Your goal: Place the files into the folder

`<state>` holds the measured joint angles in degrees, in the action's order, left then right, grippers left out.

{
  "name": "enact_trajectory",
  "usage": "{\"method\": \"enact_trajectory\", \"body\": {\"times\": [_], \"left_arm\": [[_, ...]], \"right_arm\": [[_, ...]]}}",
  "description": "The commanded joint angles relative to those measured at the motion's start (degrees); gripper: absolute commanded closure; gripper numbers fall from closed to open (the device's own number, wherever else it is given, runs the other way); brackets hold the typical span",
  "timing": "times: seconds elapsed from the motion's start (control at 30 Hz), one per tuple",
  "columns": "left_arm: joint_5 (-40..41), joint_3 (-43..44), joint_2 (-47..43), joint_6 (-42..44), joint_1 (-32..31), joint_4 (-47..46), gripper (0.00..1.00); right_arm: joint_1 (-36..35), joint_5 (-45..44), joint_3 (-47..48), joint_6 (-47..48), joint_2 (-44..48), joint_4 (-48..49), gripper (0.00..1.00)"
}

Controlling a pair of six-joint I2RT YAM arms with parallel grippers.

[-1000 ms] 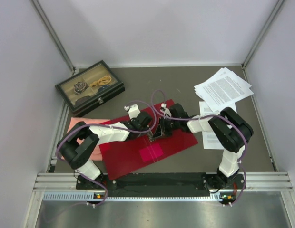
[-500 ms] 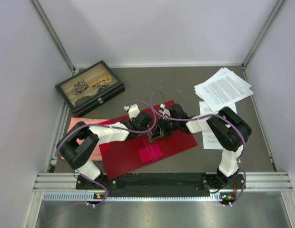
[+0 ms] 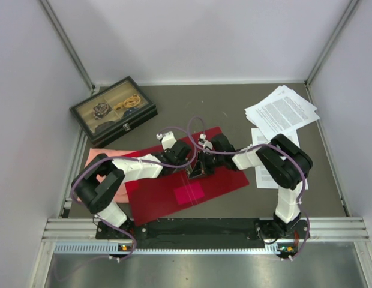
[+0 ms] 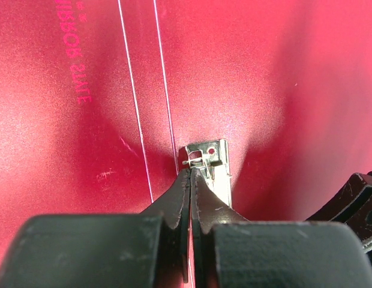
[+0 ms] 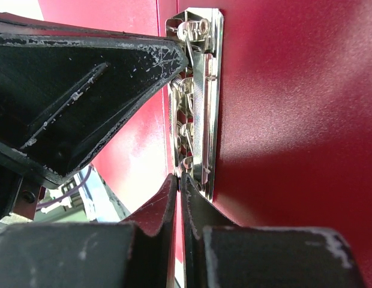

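The red folder [image 3: 162, 192] lies open on the table, with a pink sticker [image 3: 191, 192] inside. Its metal clip [image 4: 213, 157] sits at the fold, also in the right wrist view [image 5: 201, 90]. My left gripper [image 3: 191, 170] is shut, its tips [image 4: 191, 173] touching one end of the clip. My right gripper [image 3: 205, 163] is shut, its tips [image 5: 177, 177] against the other end. The left gripper's fingers [image 5: 84, 90] show close by in the right wrist view. The files [image 3: 281, 111] lie stacked at the back right, apart from the folder.
Another printed sheet [image 3: 265, 175] lies under my right arm. A dark glass-lidded box [image 3: 113, 110] stands at the back left. A salmon-pink cloth [image 3: 105, 157] lies under the folder's left edge. Walls close in on three sides.
My right gripper has edged slightly left, closer to the clip and my left gripper. The left arm and the folder have hardly moved.
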<state>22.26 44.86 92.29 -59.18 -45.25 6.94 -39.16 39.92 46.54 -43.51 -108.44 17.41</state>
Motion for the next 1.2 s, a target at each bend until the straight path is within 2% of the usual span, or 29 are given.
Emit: {"method": "enact_trajectory", "body": {"times": [0.0, 0.13, 0.2, 0.33, 0.4, 0.6, 0.7, 0.8, 0.93, 1.07, 1.17], "left_arm": [[-1.0, -0.7, 0.5, 2.3, 0.1, 5.8, 0.94], [2.0, -0.5, -1.2, 2.9, 0.1, 7.3, 0.75], [2.8, -0.7, -2.2, 2.9, 0.2, 7.0, 0.74], [3.1, -0.3, -2.2, 3.4, 0.5, 7.1, 0.76], [2.7, 0.1, -1.4, 3.6, 0.7, 7.0, 0.81], [2.8, -1.2, -0.4, 3.3, 1.8, 5.0, 0.87], [2.0, -1.8, 0.1, 4.5, 3.0, 3.6, 0.99], [1.0, -1.7, 0.8, 5.6, 3.1, 3.1, 1.00], [-2.2, -2.2, 1.0, 5.7, 3.0, 1.3, 1.00], [-4.9, -3.3, 0.5, 6.7, 3.0, -0.3, 1.00], [-6.8, -3.7, 0.4, 8.4, 3.0, -1.2, 1.00]], "right_arm": [[-0.8, -4.5, 1.3, 2.9, 0.0, -2.9, 1.00], [-0.7, -5.7, 0.2, 2.1, -0.1, -2.4, 1.00], [-0.8, -5.1, -0.6, 0.8, -0.5, -0.8, 1.00], [-0.9, -4.3, -1.0, -0.5, -1.2, 1.3, 1.00], [-1.0, -4.2, -1.3, -0.9, -1.2, 1.9, 1.00], [-1.0, -4.2, -1.8, -1.1, -0.6, 2.0, 1.00], [-0.9, -4.4, -1.3, 0.2, -0.4, 1.1, 1.00], [-1.7, -6.5, 1.3, 3.6, -0.4, -3.6, 1.00], [-3.0, -11.8, 5.8, 7.9, -0.1, -15.9, 1.00], [-4.5, -21.7, 10.1, 11.4, 0.5, -26.3, 1.00], [-4.6, -25.7, 10.6, 11.9, 0.3, -30.7, 1.00]]}}
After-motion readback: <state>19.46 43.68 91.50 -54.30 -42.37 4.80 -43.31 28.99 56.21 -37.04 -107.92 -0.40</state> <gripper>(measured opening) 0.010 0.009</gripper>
